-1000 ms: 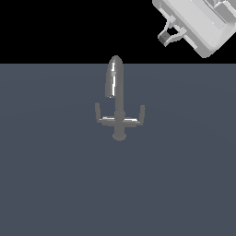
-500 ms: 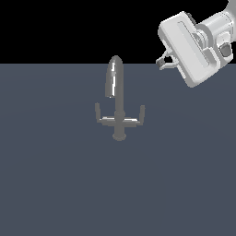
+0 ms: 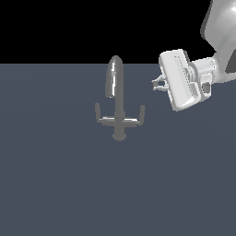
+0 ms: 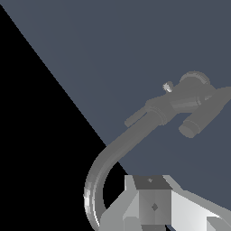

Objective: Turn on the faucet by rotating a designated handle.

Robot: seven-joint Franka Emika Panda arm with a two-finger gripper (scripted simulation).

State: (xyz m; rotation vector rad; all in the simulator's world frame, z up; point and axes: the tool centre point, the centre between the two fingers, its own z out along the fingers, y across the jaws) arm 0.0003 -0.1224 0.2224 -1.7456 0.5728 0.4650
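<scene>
The dull-grey faucet [image 3: 118, 99] stands upright on the dark floor, with an arched spout and two thin L-shaped levers. The handle [image 3: 134, 120] is the lever branching toward the exterior view's right, with its tip upturned. My gripper [image 3: 157, 84] hangs in the air to the exterior view's right of the spout, above and beyond the handle's tip, touching nothing. Its fingers look closed together and empty. In the wrist view the faucet [image 4: 124, 137] lies ahead of the gripper [image 4: 153, 205], spout nearest; I cannot tell there which lever is the handle.
The faucet stands on a flat dark blue-grey floor [image 3: 60, 184]. The white hand and arm [image 3: 216, 50] come in from the upper part of the exterior view's right.
The gripper has come down and slightly toward the exterior view's left, closer to the faucet. The faucet and its levers have not moved.
</scene>
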